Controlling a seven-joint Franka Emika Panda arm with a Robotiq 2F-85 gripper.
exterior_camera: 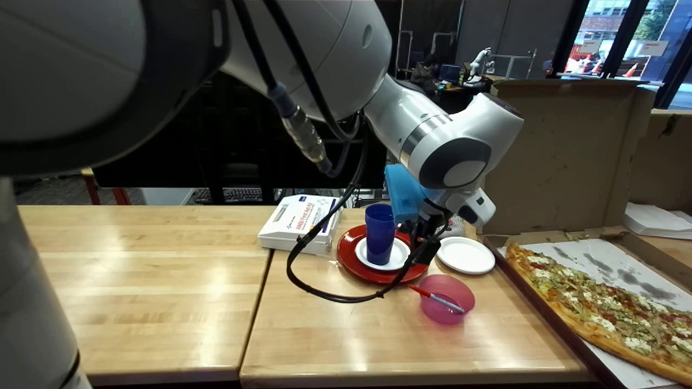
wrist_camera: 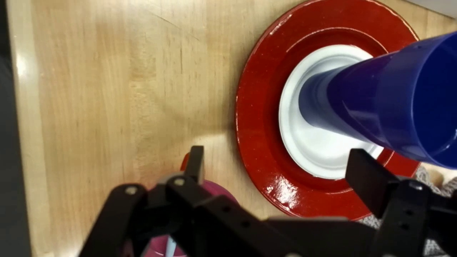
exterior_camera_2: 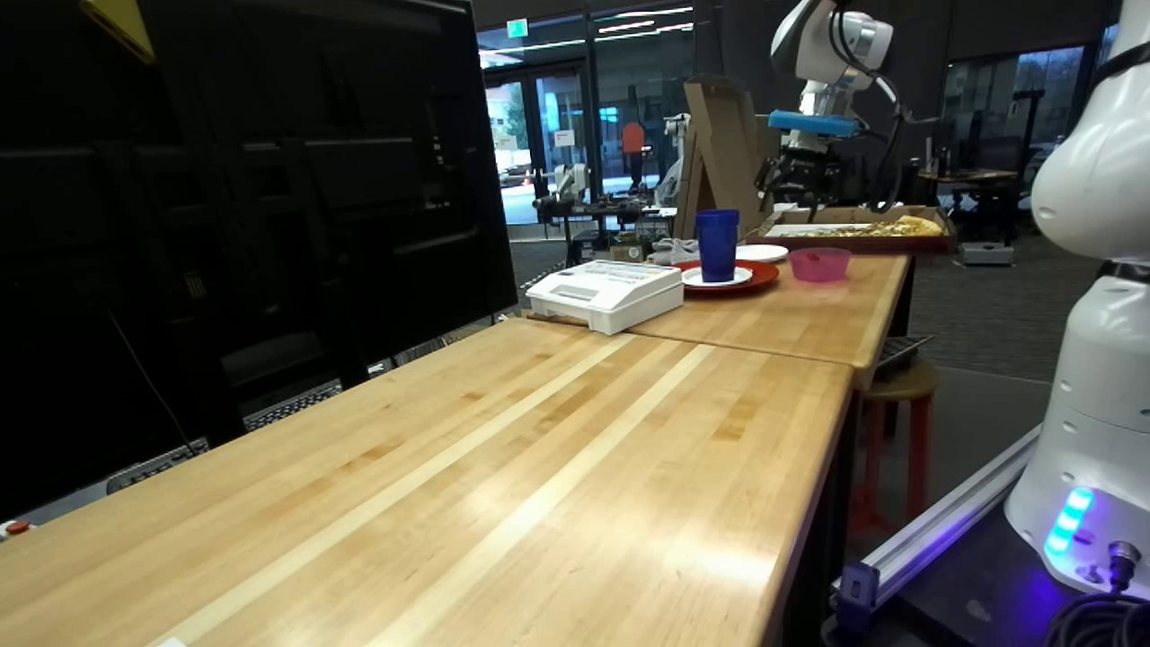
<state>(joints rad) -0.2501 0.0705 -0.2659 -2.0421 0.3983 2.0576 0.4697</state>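
The claw (wrist_camera: 276,157) hangs wide and empty near the blue cup (wrist_camera: 371,96). Below the claw, a red plate (wrist_camera: 255,107) cradles a white saucer (wrist_camera: 321,151), probably giving the upright cup flat footing.

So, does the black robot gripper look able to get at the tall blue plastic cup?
Probably yes: the black gripper is open and empty nearby, and the cup stands upright on a small round white plate, its top uncovered, nothing visible between gripper and cup.
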